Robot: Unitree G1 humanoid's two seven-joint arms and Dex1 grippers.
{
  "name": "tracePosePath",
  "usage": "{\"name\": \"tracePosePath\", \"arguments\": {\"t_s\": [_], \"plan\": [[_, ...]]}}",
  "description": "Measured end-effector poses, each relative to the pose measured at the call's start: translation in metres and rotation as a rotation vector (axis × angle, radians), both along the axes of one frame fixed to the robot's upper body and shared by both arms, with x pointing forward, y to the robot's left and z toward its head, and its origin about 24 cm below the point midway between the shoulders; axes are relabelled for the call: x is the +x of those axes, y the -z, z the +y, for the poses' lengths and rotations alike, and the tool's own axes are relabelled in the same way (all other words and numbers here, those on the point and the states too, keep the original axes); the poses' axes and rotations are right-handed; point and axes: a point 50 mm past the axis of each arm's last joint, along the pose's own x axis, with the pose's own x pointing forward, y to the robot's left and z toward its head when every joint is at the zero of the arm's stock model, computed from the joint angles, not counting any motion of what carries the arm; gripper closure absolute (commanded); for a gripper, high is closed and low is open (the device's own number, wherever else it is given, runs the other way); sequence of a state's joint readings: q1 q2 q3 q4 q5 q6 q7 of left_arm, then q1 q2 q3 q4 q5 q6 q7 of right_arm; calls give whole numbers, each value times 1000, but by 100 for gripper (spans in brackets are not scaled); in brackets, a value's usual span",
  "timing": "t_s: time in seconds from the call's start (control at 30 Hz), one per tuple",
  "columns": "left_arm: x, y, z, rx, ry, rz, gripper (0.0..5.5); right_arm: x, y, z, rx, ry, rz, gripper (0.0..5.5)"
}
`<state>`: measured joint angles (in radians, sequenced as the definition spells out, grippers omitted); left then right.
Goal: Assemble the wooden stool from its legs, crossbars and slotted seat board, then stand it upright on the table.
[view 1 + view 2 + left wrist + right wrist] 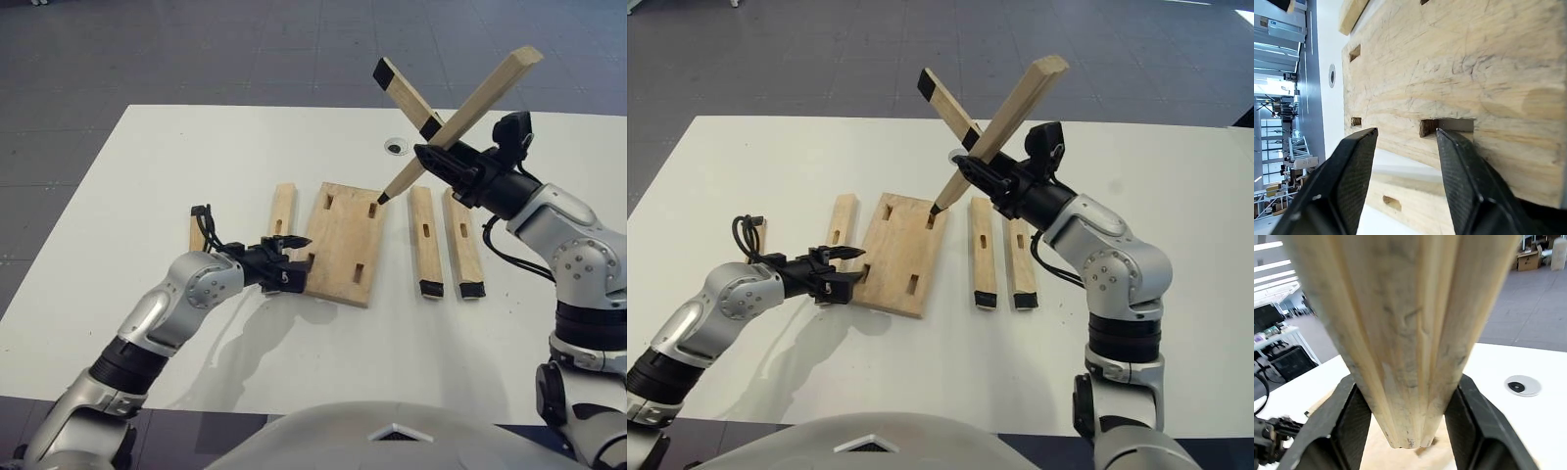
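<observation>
Lying flat: pale, four-slotted seat board (343,240).

Left arm (186,294) and right arm (578,245) in silver-grey rounded shells, black wrists, black left pincer (857,266) and right pincer (429,157), finely textured finger pads (1464,181), thin black cable (204,223)
</observation>
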<state>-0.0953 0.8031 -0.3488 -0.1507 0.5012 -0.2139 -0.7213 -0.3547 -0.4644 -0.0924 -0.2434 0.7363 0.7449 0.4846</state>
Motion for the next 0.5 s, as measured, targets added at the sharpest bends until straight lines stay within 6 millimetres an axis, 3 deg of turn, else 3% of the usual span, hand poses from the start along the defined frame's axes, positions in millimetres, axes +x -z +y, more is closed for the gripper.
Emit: {"name": "tracePosePath", "arguments": {"t_s": [0.1,0.23,0.5], "plan": [[13,-3,17,38,-33,-18,327,-1,6,6,-80,-80,-29,347],[26,-5,24,50,-37,-34,327,4,23,11,-140,-135,-17,347],[33,-4,20,31,-15,-41,327,29,25,27,-171,-215,-70,347]]}}
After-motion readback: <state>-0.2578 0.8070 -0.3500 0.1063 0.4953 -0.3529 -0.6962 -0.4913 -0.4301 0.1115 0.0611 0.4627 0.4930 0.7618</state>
